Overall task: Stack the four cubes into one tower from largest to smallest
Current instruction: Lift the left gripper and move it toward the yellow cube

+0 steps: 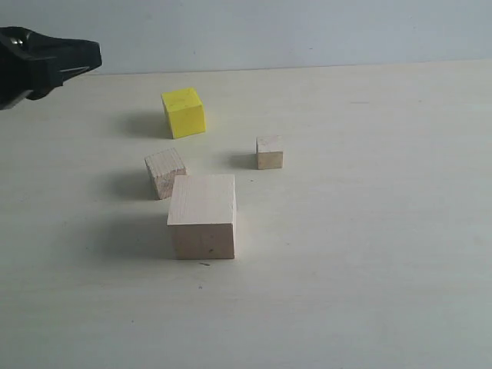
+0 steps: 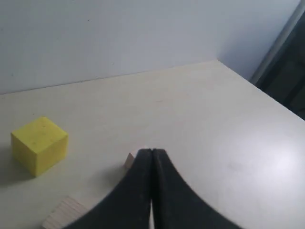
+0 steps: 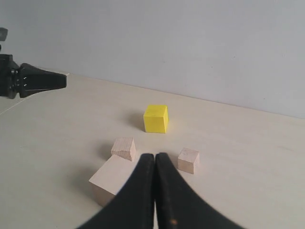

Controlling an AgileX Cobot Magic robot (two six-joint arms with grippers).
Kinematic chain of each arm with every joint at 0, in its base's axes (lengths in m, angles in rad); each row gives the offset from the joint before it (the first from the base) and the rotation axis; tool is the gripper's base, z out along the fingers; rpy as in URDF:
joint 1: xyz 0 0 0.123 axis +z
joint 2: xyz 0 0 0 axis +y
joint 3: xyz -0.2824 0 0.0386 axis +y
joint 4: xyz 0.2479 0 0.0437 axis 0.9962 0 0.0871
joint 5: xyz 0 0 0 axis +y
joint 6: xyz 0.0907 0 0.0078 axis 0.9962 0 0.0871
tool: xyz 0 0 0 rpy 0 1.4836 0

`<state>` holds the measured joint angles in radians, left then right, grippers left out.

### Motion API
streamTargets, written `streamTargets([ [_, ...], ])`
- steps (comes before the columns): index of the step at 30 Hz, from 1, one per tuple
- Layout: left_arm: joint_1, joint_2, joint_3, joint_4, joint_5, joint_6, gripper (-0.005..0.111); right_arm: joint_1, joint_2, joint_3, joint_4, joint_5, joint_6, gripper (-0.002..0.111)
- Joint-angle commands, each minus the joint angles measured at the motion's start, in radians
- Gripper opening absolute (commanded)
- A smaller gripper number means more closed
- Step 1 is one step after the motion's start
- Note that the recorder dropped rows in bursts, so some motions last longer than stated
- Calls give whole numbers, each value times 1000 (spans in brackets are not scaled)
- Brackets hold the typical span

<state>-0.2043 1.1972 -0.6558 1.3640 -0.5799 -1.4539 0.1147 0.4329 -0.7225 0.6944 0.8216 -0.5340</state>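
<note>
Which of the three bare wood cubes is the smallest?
The lone cube at the right of the exterior view; the large cube and mid-sized cube sit together further left.

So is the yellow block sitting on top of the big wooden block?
No, the yellow block rests on the table by itself, farther back than the big wooden block and apart from it.

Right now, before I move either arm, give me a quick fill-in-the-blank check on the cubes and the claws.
1. The left claw and the right claw are both ____.
2. The number of cubes stacked on the large pale wood cube is ____.
3. In the exterior view, the smallest bare wood cube lies to the ____ of the yellow cube.
Missing words: shut; zero; right.
</note>
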Motion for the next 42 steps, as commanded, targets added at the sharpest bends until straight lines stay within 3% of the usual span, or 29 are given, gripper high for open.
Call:
streamTargets([
  [1, 5, -24, 1, 132, -157, -76, 0, 2, 2, -3, -7, -7, -5, 0],
  [6, 5, -20, 1, 253, -318, -57, 0, 2, 2, -3, -7, -5, -5, 0],
  [16, 5, -20, 1, 231, -304, -57, 2, 2, 2, -3, -7, -5, -5, 0],
  [18, 5, -17, 1, 233, -197, -57, 11, 2, 2, -3, -7, -3, -5, 0],
  [21, 5, -10, 1, 231, -23, -57, 35, 2, 2, -3, -7, 0, -5, 0],
  [24, 5, 2, 1, 185, 69, -57, 75, 2, 2, -3, -7, 2, -5, 0],
  [26, 5, 3, 1, 157, 97, -57, 92, 2, 2, -3, -7, 4, -5, 0],
  [34, 5, 3, 1, 195, 88, -41, 83, 2, 2, -3, -7, 4, -5, 0],
  [42, 5, 3, 1, 186, 128, -44, 105, 2, 2, -3, -7, 4, -5, 0],
])
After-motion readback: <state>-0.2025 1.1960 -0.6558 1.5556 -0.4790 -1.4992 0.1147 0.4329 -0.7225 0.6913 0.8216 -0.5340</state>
